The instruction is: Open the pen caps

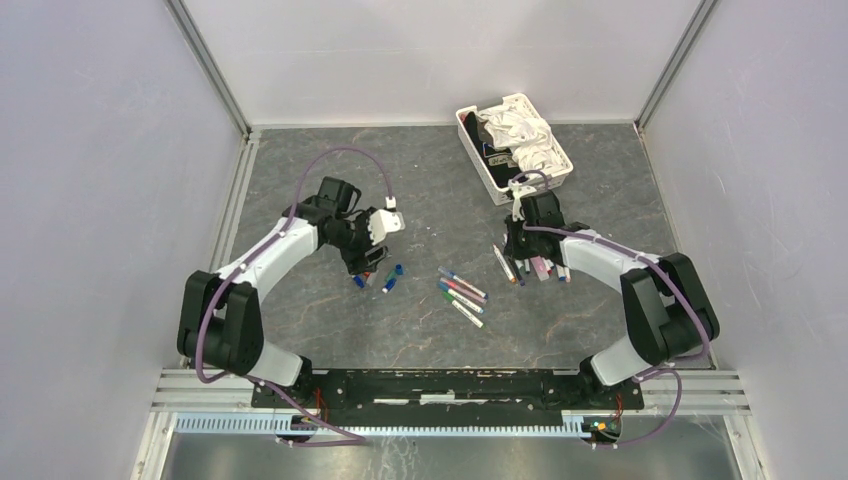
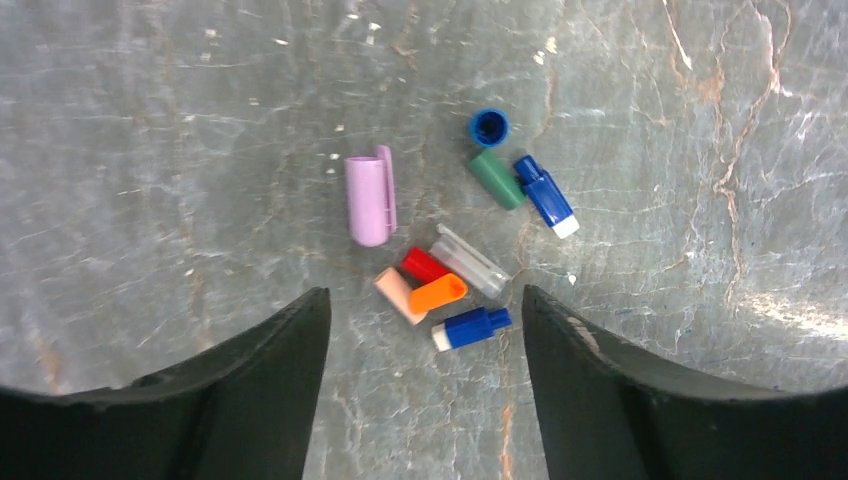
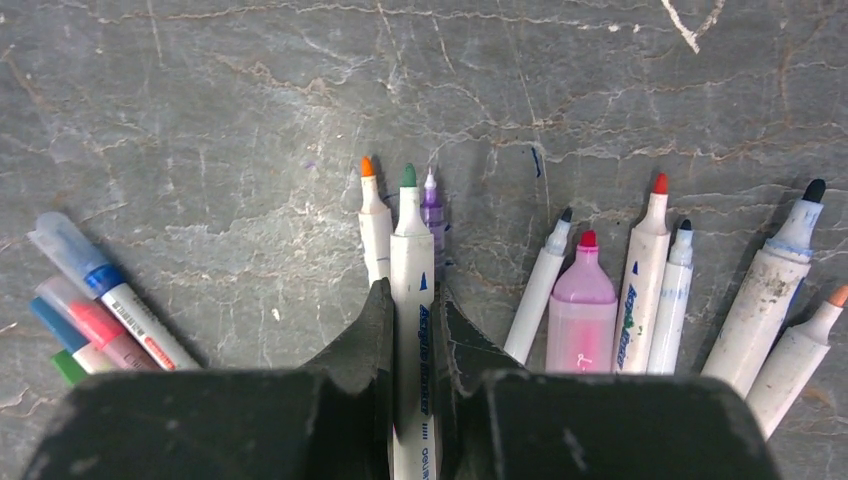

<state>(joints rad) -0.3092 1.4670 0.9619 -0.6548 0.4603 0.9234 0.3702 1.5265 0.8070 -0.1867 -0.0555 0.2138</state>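
Pen caps lie loose in a small heap on the table, mid-frame in the left wrist view, beneath the left fingers, which stand wide apart and hold nothing. The right fingers pinch a green-tipped pen by its barrel, its tip already bare. The capped pens at lower left look light, stiff and slick. They are probably best gripped mid-barrel, with the cap taken squarely.

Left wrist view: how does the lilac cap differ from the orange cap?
The lilac cap is clearly longer and wider than the orange cap. The lilac cap has a side clip; the orange cap shows none. The lilac cap lies alone; the orange cap is packed against the red cap and peach cap. Both lie on their sides on the table, off any pen.
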